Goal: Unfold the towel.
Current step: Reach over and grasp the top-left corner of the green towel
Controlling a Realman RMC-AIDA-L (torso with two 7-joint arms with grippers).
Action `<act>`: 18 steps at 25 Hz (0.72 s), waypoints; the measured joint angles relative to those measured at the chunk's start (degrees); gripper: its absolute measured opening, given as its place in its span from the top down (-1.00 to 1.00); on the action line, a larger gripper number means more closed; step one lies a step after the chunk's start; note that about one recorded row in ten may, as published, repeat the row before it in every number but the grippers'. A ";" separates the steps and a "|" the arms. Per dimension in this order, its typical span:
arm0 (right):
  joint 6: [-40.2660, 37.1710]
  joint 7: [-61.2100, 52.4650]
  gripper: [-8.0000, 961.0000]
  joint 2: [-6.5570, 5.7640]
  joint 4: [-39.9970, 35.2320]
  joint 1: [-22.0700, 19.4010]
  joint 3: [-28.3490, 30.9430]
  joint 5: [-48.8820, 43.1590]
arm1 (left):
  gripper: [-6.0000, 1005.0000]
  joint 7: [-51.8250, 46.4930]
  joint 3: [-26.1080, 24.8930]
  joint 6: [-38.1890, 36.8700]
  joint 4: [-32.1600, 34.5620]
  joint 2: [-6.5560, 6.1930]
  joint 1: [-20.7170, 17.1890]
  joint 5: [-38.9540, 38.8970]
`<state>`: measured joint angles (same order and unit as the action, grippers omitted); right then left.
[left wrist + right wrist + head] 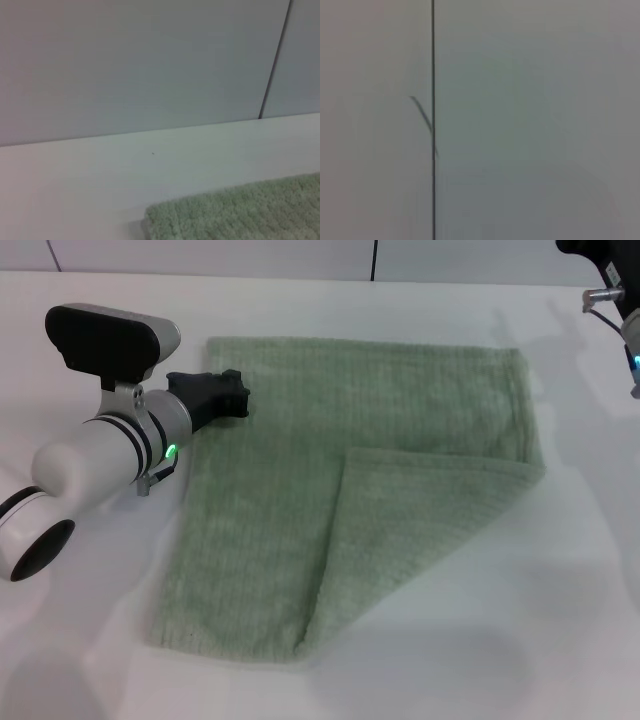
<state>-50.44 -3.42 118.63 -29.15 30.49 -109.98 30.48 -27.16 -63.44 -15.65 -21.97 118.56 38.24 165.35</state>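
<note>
- Nearest us on the white surface point(560, 620), the towel point(300, 500) lies mostly flat, its near-right corner folded over; that flap is left.
- Left hand point(232, 393) sits at its far-left edge; it is closed.
- Right hand point(625, 315) is moving at far right, room all around.

The right gripper point(618, 300) was cut off at the head view's edge; the left gripper was closed against the towel point(330, 480).

Pale sage-green ribbed towel point(350, 490) on white table point(560, 620); black left hand point(236, 397).
</note>
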 joint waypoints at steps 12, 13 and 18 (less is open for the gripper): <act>38.79 -9.41 -0.61 -0.43 -19.22 3.83 0.15 -17.25 | 0.98 0.00 -0.09 -0.36 -0.23 0.00 0.01 -0.02; 42.28 -9.40 -0.61 -0.43 -21.59 3.83 0.16 -17.57 | 0.98 0.00 -0.15 -0.44 -0.26 0.00 0.01 -0.03; 58.70 -8.24 -0.61 -0.41 -30.77 3.96 1.02 -17.66 | 0.97 0.00 -0.17 -0.50 -0.27 0.00 0.01 -0.04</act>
<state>8.26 -11.65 118.23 -59.91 34.45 -108.96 12.83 -27.16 -63.61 -16.14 -22.24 118.56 38.25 165.32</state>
